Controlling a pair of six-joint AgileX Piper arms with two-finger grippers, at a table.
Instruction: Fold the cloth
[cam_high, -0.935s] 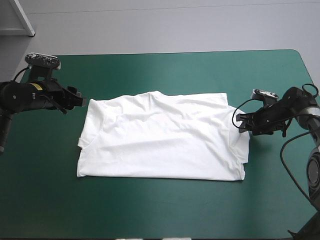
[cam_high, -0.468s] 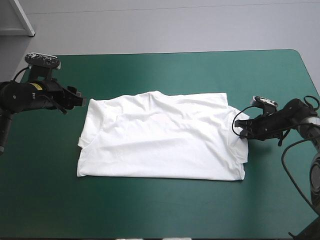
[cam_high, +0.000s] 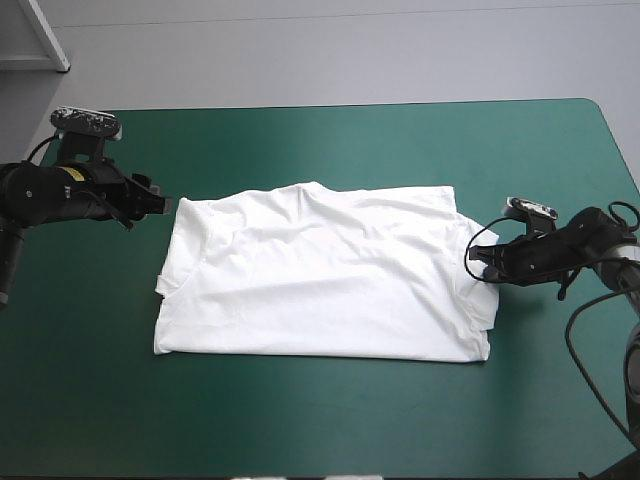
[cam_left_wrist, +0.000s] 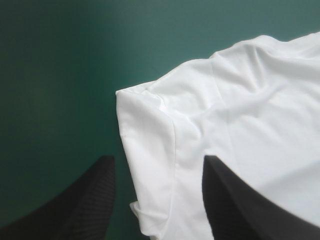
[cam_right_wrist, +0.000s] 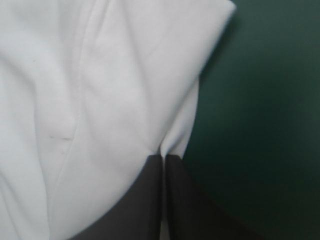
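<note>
High view: right gripper (cam_high: 478, 265), two black curved-fin fingers, has shifted nearer and lower since the earlier pictures. It is now pinched all but closed on the right side edge of the white short-sleeved fabric T-shirt (cam_high: 320, 275); judged a grasp made, ready for folding. Left gripper (cam_high: 160, 205): unmoved, fingers spread wide astride the shirt's far left corner, nothing clamped. T-shirt: spread flat mid-table on teal-green cover (cam_high: 330, 140), roughly rectangular, lightly wrinkled, sleeves folded inward.

White T-shirt (cam_high: 320, 275) flat, mid table (cam_high: 400, 150)
</note>
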